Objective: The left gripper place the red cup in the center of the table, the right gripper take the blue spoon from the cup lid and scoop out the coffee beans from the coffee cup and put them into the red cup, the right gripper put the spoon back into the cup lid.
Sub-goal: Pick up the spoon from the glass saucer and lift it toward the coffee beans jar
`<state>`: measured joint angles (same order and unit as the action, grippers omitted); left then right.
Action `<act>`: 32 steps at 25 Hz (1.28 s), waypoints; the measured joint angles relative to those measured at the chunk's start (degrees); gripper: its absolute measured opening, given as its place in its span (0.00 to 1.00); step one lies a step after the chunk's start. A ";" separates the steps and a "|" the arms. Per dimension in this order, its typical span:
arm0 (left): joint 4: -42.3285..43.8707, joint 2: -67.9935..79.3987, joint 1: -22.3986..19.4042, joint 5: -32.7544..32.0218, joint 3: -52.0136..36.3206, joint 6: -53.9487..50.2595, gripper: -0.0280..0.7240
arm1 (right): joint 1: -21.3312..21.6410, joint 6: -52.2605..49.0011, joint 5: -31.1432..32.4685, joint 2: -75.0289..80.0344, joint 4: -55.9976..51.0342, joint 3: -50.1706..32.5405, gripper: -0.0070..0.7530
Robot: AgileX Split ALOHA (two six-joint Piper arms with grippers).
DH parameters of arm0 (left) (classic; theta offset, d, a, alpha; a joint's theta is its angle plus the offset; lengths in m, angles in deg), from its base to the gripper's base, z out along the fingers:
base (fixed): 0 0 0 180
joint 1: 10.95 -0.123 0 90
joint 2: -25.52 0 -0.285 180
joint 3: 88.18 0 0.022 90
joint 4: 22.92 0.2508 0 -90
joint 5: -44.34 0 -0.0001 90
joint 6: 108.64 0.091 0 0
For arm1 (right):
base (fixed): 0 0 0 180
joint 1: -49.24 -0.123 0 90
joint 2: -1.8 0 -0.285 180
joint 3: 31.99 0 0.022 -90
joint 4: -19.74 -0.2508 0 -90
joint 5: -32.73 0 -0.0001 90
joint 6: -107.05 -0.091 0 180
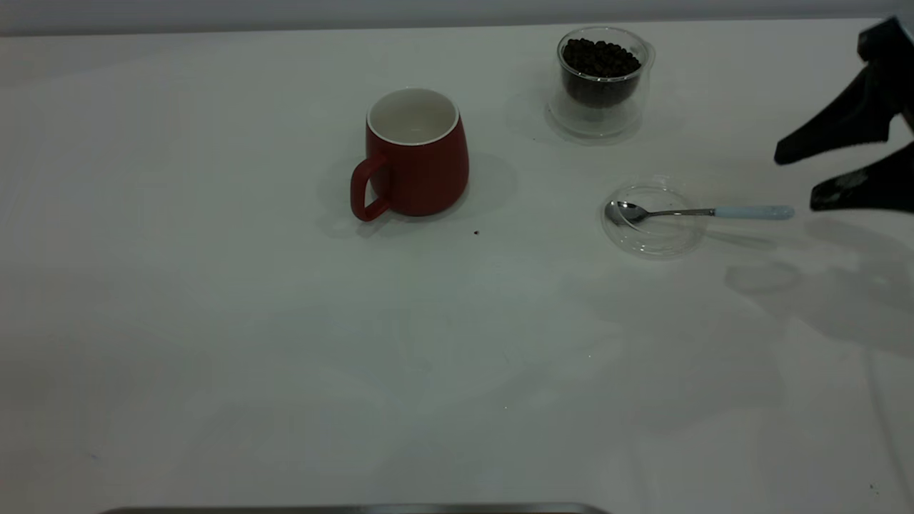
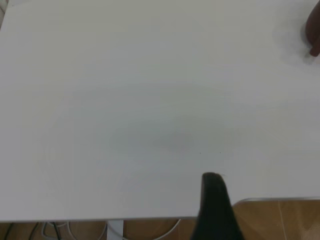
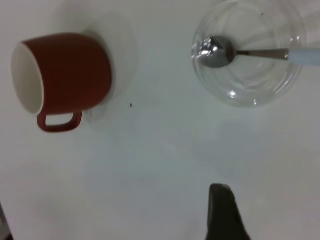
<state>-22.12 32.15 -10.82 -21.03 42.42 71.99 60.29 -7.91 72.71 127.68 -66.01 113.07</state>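
Note:
The red cup (image 1: 418, 153) stands upright and empty on the table (image 1: 285, 357), near the middle, handle toward the front left; it also shows in the right wrist view (image 3: 65, 75). The coffee cup (image 1: 601, 82) holds coffee beans (image 1: 600, 61) at the back right. The blue spoon (image 1: 700, 212) lies with its bowl in the cup lid (image 1: 660, 239), handle pointing right. My right gripper (image 1: 800, 178) is open and empty, just right of the spoon's handle end. Its wrist view shows the spoon (image 3: 215, 52), the lid (image 3: 250, 85) and one finger (image 3: 222, 210). My left gripper is out of the exterior view; one finger (image 2: 215, 200) shows.
A tiny dark speck (image 1: 476, 232) lies in front of the red cup. The left wrist view shows bare tabletop, the table's edge (image 2: 150, 219) with wooden floor beyond, and a sliver of the red cup (image 2: 314, 35) far off.

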 joint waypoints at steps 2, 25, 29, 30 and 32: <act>0.00 0.00 0.00 0.00 0.00 0.00 0.82 | 0.98 4.18 1.22 2.75 -3.49 0.02 0.66; 0.00 0.00 0.00 0.00 0.00 0.00 0.82 | 8.84 17.42 9.20 20.28 0.01 13.95 0.75; 0.00 0.00 0.00 0.00 0.00 0.00 0.82 | 8.84 16.29 10.49 22.15 1.61 17.37 0.75; 0.00 0.00 0.00 0.00 0.00 0.00 0.82 | 8.84 15.89 10.76 22.74 2.00 18.21 0.75; 0.00 0.00 0.00 0.00 0.00 0.00 0.82 | 8.84 15.35 11.36 24.10 2.64 19.72 0.75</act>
<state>-22.12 32.15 -10.82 -21.03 42.42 71.99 69.13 7.44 84.08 151.78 -63.37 132.79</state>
